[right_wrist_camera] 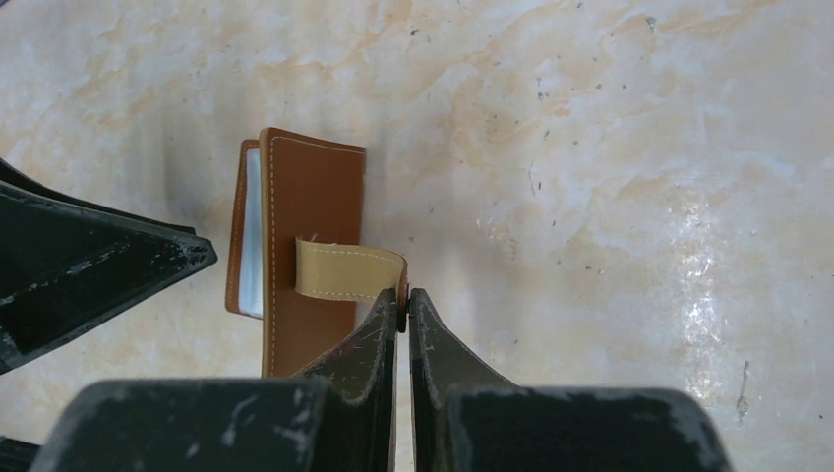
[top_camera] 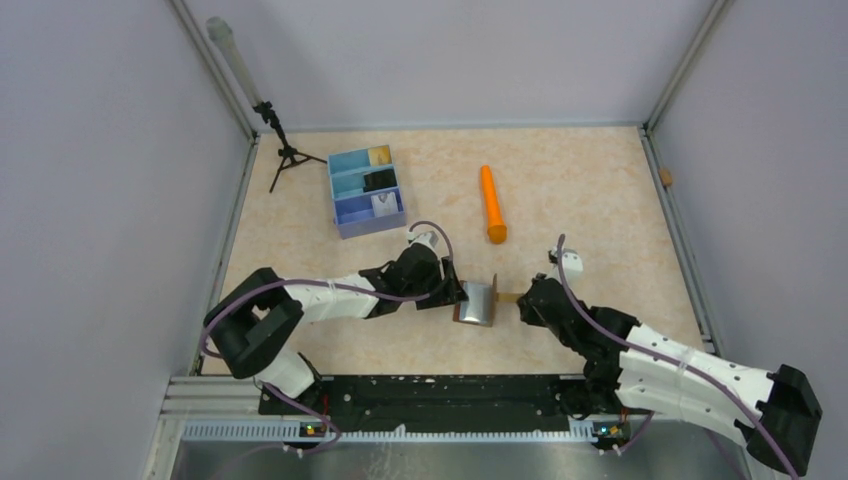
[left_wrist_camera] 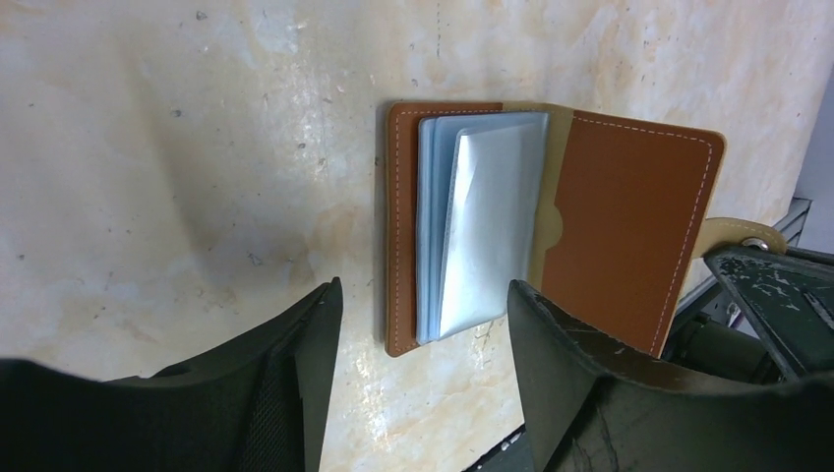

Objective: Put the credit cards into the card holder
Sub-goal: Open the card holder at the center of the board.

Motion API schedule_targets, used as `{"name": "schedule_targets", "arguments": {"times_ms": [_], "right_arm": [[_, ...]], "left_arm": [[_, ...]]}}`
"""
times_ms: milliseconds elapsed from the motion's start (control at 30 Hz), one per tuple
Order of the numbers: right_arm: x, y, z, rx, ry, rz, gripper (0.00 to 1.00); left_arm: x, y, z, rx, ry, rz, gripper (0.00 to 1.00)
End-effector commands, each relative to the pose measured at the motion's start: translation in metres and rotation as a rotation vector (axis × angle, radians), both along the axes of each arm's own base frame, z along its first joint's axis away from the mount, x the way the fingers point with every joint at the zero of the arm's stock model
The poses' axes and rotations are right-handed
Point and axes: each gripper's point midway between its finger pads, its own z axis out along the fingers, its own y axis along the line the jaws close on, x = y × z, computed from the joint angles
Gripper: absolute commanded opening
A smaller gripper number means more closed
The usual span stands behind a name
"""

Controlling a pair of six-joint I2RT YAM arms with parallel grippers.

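Right jaws pinched shut on snap tab [right_wrist_camera: 349,270], propping card holder [left_wrist_camera: 629,226] open; left jaws spread empty by its plastic sleeves [left_wrist_camera: 487,226], probably to steady them

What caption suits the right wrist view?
Right gripper pinches the snap tab of the brown card holder.

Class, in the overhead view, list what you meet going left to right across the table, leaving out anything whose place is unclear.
Small tripod, blue tray, left gripper, card holder, right gripper.
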Motion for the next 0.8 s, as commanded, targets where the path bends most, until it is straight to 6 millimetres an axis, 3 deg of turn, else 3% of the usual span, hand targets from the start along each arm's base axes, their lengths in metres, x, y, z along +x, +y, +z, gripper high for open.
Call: {"name": "schedule_targets", "arguments": {"times_ms": [0, 233, 533, 767], "right_arm": [[0.002, -0.003, -0.005, -0.04, 0.004, -0.02, 0.0], [0.003, 0.002, -0.014, -0.07, 0.037, -0.01, 0.0], [0.002, 0.002, -0.024, -0.096, 0.065, -0.014, 0.0], [0.002, 0.0, -0.026, -0.119, 0.075, -0.019, 0.0]], "left_arm": [[0.007, -0.009, 0.002, -0.035, -0.021, 0.014, 0.64], [-0.007, -0.017, -0.013, -0.107, 0.054, -0.004, 0.51], [-0.013, -0.027, -0.002, -0.25, 0.058, -0.005, 0.31], [-0.014, -0.017, 0.021, -0.252, -0.017, -0.024, 0.35]]}}
